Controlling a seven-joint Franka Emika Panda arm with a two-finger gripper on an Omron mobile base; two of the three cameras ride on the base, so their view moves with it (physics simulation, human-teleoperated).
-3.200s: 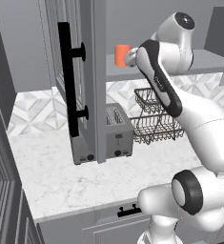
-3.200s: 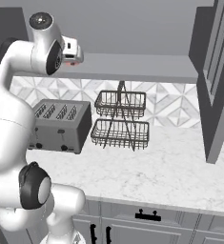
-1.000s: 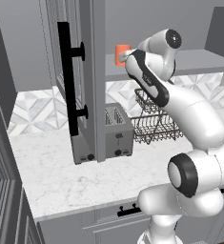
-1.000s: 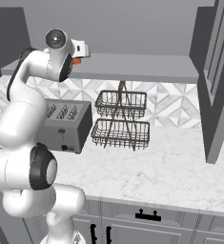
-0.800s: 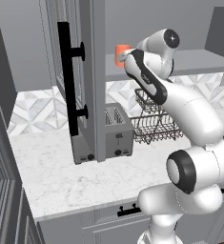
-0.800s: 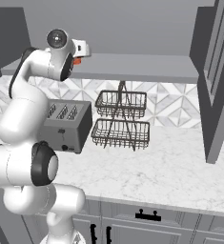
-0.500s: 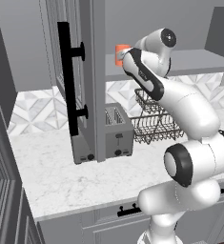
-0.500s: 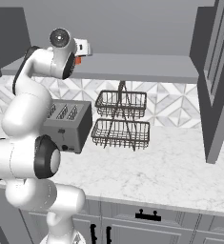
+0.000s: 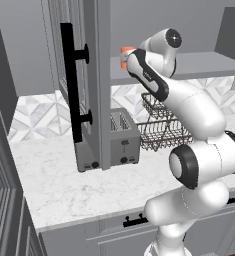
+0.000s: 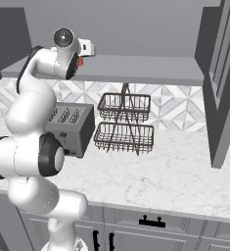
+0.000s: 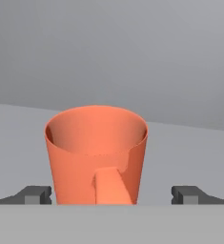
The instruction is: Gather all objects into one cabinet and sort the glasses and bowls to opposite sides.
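Hand view: I have the pincer (image 11: pixel 111 195) spread wide, its two dark tips standing either side of the orange-red mug (image 11: pixel 96 155) and clear of its wall, gripping nothing. The mug stands upright on the grey shelf (image 11: pixel 189 152), dead ahead between the tips, its long axis vertical and its handle turned toward me. I judge a straight advance would bracket it. I can read no brand, label or writing anywhere.

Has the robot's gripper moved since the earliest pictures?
Yes. The gripper has closed in on the orange mug on the shelf, toward the cabinet door.
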